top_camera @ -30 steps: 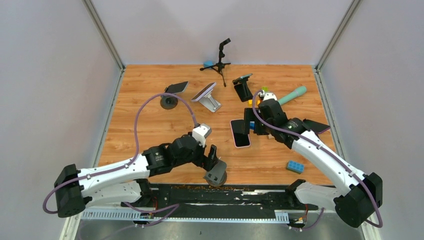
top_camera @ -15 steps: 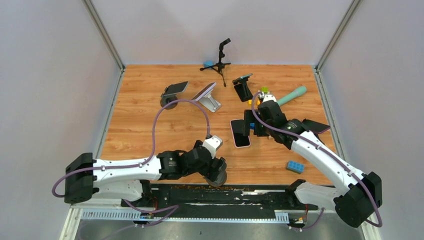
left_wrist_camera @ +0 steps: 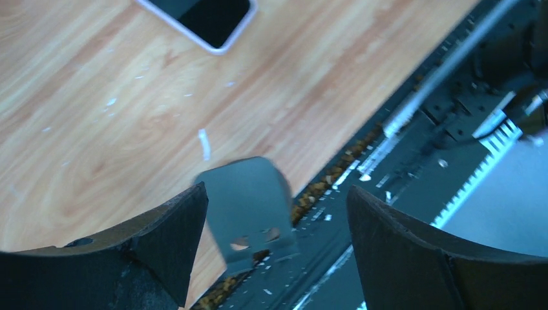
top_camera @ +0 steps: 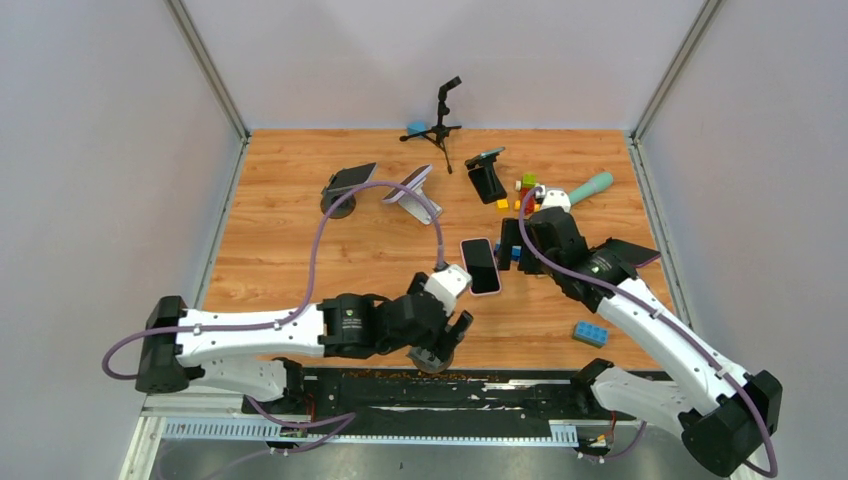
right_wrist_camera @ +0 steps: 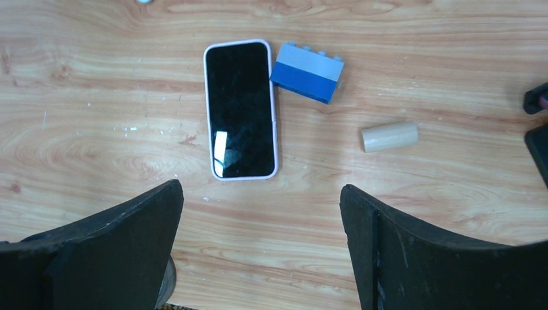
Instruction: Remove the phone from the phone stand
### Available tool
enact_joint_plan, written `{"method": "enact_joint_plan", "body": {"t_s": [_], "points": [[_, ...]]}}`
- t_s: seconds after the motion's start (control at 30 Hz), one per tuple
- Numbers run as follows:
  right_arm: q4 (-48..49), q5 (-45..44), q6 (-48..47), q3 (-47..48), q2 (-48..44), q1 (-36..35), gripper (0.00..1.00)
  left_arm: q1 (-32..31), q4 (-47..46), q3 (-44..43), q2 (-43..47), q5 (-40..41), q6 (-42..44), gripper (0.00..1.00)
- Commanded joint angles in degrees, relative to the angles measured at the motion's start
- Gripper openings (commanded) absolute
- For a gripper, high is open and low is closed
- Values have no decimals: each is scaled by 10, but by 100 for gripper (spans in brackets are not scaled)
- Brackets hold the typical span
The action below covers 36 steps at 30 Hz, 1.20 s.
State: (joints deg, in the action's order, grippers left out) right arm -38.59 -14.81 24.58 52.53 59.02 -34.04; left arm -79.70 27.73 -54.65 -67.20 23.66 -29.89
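**Item: one phone, off its stand, lying flat on the table**

We list one phone [top_camera: 481, 266]. It is a thin slab with rounded corners in a pale pink case, with its black screen facing up and a small patch of glare on the glass. It lies flat on the wooden table [top_camera: 300, 270], a little right of centre in the near half. Its long side runs roughly from the near edge toward the far edge, and neither gripper touches it.

The phone stand [left_wrist_camera: 249, 206], a grey bent plate, sits well apart from the phone at the table's near edge, about midway along, where the wood meets the black rail [top_camera: 500, 385]. The left gripper [left_wrist_camera: 276, 192] hangs over the stand with its jaws apart. The stand lies between them, close to one finger, with a plain gap to the other. We cannot tell whether it touches the nearer one.

The right gripper [right_wrist_camera: 262, 189] stands just right of the phone, jaws spread wide, holding nothing.

Room around the phone:
- A blue brick [right_wrist_camera: 307, 72] lies just beside one corner.
- A short beige cylinder [right_wrist_camera: 389, 137] lies a little beyond the brick.
- On the phone's left, the left gripper and its arm hang over the wood.
- A tripod [top_camera: 440, 118] stands at the far edge.
- A second blue brick [top_camera: 590, 333] lies near the right edge.
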Motion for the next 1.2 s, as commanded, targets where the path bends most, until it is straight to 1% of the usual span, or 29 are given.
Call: {"method": "enact_joint_plan", "body": {"t_s": [0.0, 0.1, 0.17, 0.23, 0.4, 0.53, 0.73, 0.97, 1.17], "points": [[1, -62, 31, 16, -47, 2, 92, -55, -48, -47, -73, -58, 0, 85], [-6, -115, 48, 22, -92, 2, 92, -95, -71, -79, -143, -80, -19, 86], [-11, -141, 48, 30, -126, 2, 92, -106, -67, -116, -188, -89, -30, 87], [-23, -162, 46, 45, -152, 2, 91, -108, -52, -135, -230, -92, -41, 88], [-51, -189, 33, 85, -192, 2, 91, -108, -48, -135, -308, -96, -46, 90], [-54, -190, 22, 97, -210, 2, 91, -107, -38, -137, -346, -88, -50, 90], [-67, -195, 26, 89, -216, 2, 91, -88, -11, -124, -369, -77, -59, 90], [-68, -194, 34, 74, -219, 2, 91, -50, -9, -67, -332, -58, -62, 90], [-68, -187, 37, 74, -210, 2, 91, -8, -9, -26, -318, -53, -40, 90]]}}
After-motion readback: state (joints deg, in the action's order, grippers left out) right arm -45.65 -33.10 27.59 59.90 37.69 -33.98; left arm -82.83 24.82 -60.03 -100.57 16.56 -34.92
